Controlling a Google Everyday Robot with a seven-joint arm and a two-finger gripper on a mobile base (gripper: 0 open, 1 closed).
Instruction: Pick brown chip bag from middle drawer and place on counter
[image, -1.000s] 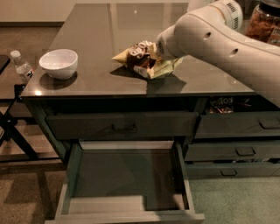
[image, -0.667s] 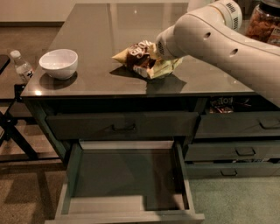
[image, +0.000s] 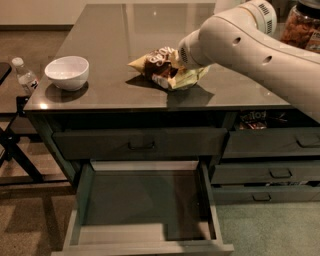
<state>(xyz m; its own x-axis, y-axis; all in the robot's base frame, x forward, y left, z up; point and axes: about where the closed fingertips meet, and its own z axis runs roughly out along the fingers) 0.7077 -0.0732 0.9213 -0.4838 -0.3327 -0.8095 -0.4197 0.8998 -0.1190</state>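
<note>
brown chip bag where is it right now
In the camera view the brown chip bag lies on the counter, right of the white bowl, with the gripper at its right end.

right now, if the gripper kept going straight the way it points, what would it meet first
The gripper points low across the counter, straight at the chip bag lying there, so the bag comes first; they look to be touching. Depth is hard to judge from this view.

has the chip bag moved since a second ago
No. The brown chip bag lies on the counter as far from the white bowl as before, with the gripper at it.
</note>
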